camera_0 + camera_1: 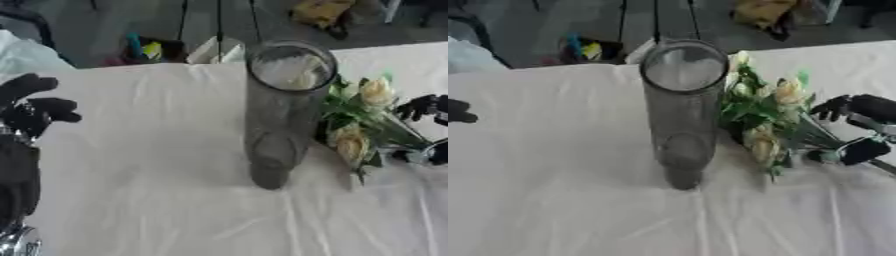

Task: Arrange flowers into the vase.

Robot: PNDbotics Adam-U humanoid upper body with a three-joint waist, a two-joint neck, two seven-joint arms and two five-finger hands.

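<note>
The flowers (pixel 767 117), pale roses on green stems, lie just right of the tall glass vase (pixel 682 107), their stems between the open fingers of my right robot hand (pixel 859 127). I judge them light and floppy, best held low on the stems. My left robot hand (pixel 31 107) idles with fingers relaxed. The cloth-draped tabletop (pixel 579 210) looks wrinkled; clutter lies on the floor (pixel 702 25) beyond.

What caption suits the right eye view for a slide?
Right hand reaches open around pale flowers' stems beside an upright glass vase on a white tablecloth.
</note>
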